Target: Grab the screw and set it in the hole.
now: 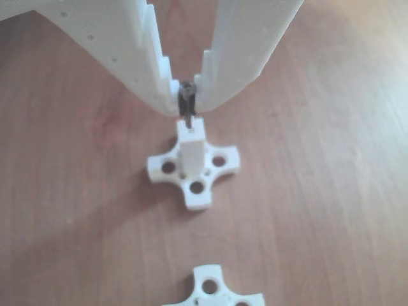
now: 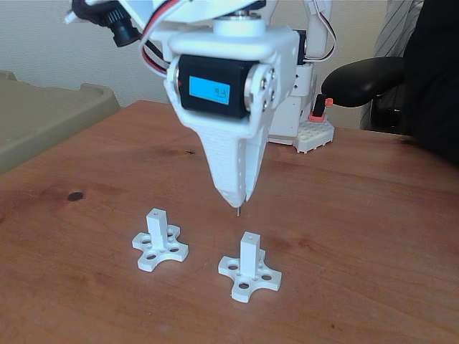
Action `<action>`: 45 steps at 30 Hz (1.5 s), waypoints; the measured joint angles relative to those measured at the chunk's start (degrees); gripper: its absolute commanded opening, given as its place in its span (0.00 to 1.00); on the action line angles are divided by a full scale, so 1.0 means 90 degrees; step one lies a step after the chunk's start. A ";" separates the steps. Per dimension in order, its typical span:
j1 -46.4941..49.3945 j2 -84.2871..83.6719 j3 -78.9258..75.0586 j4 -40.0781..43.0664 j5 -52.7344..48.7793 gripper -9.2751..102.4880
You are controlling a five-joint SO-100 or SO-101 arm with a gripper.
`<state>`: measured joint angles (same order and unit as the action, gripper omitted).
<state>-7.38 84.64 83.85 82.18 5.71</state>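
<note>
With the gripper (image 1: 186, 107) pinched shut on the screw (image 1: 187, 104), we hover above the post (image 2: 249, 251); the tip seems just off its hole (image 1: 189, 123), so next we centre and lower.

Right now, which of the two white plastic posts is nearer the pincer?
The right white plastic post in the fixed view, just under the screw; the left post stands aside.
</note>
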 measured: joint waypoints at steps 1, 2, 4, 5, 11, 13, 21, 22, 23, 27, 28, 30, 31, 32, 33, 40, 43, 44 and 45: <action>0.0000 0.0000 0.0000 0.0000 0.0000 0.04; -0.0010 0.0000 0.0020 0.0000 0.0000 0.04; -0.0049 0.0000 0.0088 -0.0039 0.0000 0.04; -0.0068 0.0000 0.0117 -0.0068 0.0000 0.04; -0.0186 0.0000 0.0254 -0.0195 0.0010 0.04; -0.0215 0.0000 0.0254 -0.0205 0.0059 0.04; -0.0234 0.0000 0.0430 -0.0371 0.0059 0.04; -0.0234 0.0000 0.0439 -0.0391 0.0059 0.04; -0.0234 0.0000 0.0469 -0.0410 0.0059 0.04; -0.0234 0.0000 0.0566 -0.0518 0.0059 0.04; -0.0234 0.0000 0.0576 -0.0537 0.0059 0.04; -0.0234 0.0000 0.0576 -0.0547 0.0059 0.04; -0.0234 0.0000 0.0576 -0.0547 0.0059 0.04; -0.0234 0.0000 0.0576 -0.0557 0.0059 0.04; -0.0234 0.0000 0.0576 -0.0566 0.0059 0.04; -0.0234 0.0000 0.0576 -0.0566 0.0059 0.04; -0.0234 0.0000 0.0576 -0.0566 0.0059 0.04; -0.0234 0.0000 0.0576 -0.0566 0.0059 0.04; -0.0234 0.0000 0.0576 -0.0566 0.0059 0.04</action>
<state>-9.49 84.64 89.03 77.08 6.24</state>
